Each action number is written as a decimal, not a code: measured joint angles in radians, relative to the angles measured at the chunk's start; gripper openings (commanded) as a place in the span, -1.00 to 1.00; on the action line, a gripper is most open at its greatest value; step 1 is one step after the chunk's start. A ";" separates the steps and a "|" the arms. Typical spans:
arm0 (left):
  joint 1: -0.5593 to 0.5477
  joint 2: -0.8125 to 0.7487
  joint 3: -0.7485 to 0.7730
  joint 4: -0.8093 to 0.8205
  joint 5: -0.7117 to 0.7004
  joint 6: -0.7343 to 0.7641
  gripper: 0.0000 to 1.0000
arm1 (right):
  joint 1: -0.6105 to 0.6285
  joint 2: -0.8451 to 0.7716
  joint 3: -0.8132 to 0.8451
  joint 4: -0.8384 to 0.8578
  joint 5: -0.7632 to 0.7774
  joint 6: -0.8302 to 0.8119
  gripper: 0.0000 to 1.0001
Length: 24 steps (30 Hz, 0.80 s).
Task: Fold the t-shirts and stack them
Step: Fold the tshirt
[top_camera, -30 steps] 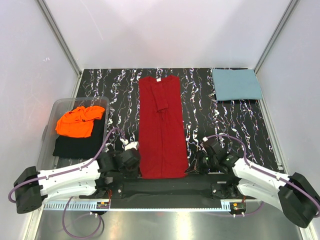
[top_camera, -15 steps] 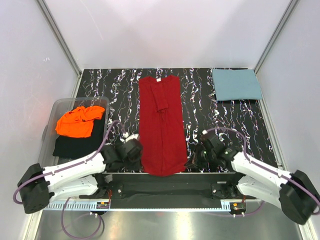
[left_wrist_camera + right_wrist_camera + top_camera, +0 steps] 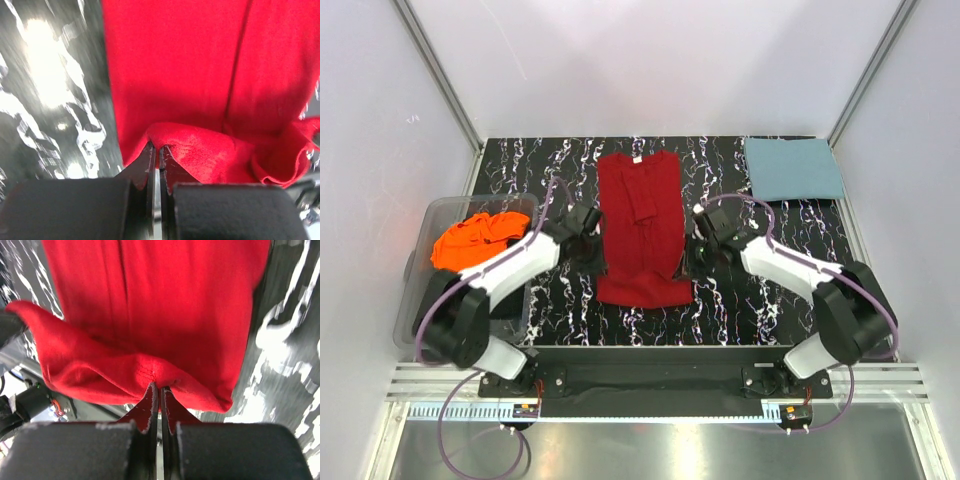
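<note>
My left gripper (image 3: 156, 150) and right gripper (image 3: 160, 387) each pinch the near hem of the red t-shirt (image 3: 642, 205); its long axis runs straight ahead of my fingers.

The top view is bright and sharp. In the wrist views the black, white-streaked table (image 3: 45, 75) is blurry with glare; the deep red cloth t-shirt (image 3: 200, 155) looks sharper.

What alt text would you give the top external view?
The left claw and right claw each pinch a side of the red shirt, its near end folded up, on a black marbled table. A folded teal shirt lies far right; an orange shirt sits in a clear bin left.
</note>
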 measured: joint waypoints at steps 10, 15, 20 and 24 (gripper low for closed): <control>0.145 0.292 0.281 -0.005 0.077 0.117 -1.00 | -0.177 0.215 0.241 0.000 -0.088 -0.180 -1.00; 0.186 0.368 0.405 -0.016 0.103 0.137 -1.00 | -0.212 0.286 0.330 -0.018 -0.132 -0.229 -1.00; 0.243 0.428 0.467 -0.032 0.122 0.141 -1.00 | -0.250 0.345 0.438 -0.027 -0.185 -0.254 -1.00; 0.273 0.486 0.530 -0.054 0.141 0.153 -1.00 | -0.279 0.383 0.499 -0.028 -0.214 -0.263 -1.00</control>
